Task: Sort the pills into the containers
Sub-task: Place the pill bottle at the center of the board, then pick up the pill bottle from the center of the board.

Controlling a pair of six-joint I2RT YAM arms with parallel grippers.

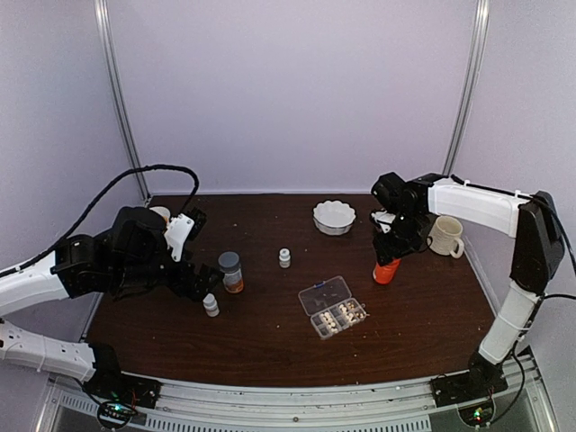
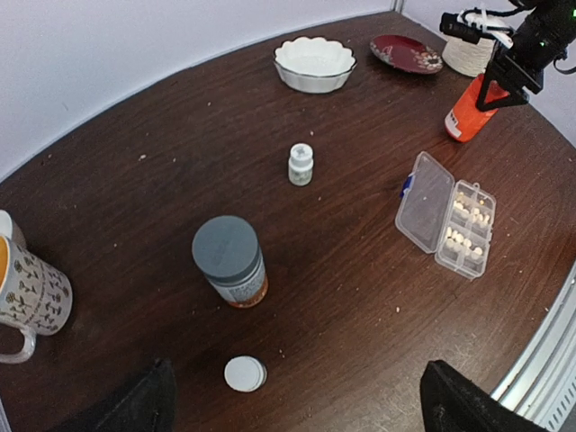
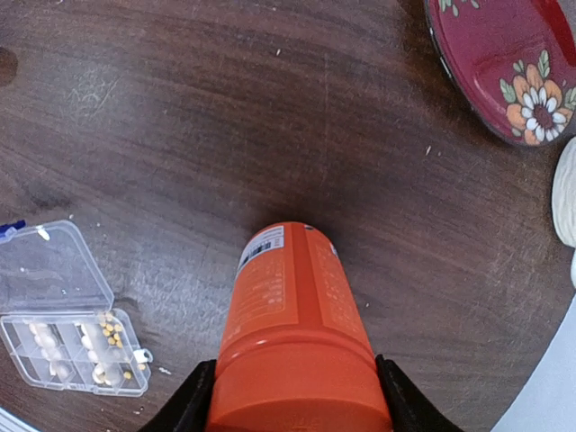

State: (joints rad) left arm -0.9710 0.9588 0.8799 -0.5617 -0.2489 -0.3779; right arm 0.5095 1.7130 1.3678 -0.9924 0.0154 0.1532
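Note:
The clear pill box lies open on the table, lid folded back, with pale pills in its cells. It also shows in the left wrist view and the right wrist view. My right gripper is shut on the top of an upright orange bottle, which stands right of the box. My left gripper is open and empty, held above a small white bottle. A grey-capped labelled bottle stands just beyond that bottle.
A second small white bottle stands mid-table. A white scalloped bowl and a red flowered plate are at the back. A cream mug stands at the far right and a patterned mug at the left.

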